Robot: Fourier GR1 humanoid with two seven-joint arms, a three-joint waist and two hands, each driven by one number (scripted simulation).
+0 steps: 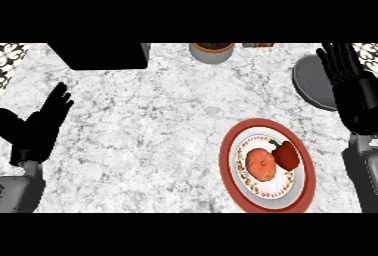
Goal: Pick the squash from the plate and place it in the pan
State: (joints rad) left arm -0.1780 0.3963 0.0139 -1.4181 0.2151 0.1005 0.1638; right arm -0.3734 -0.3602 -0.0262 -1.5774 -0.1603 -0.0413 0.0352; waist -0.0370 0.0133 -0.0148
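Observation:
An orange, ribbed squash (260,164) lies on a red-rimmed white plate (233,172) at the lower right of the counter. A dark red pepper (286,155) rests beside it on the same plate, touching its right side. The grey pan (311,82) sits at the right edge, partly covered by my right hand (341,65). That hand is open, fingers straight and pointing away, above and to the right of the plate. My left hand (46,117) is open at the left edge, fingers up, far from the plate.
A black box-like object (103,55) stands at the back left. A grey pot with a plant (212,51) is at the back centre, and a small colourful item (257,45) beside it. Marble counter top (148,130) stretches between the hands.

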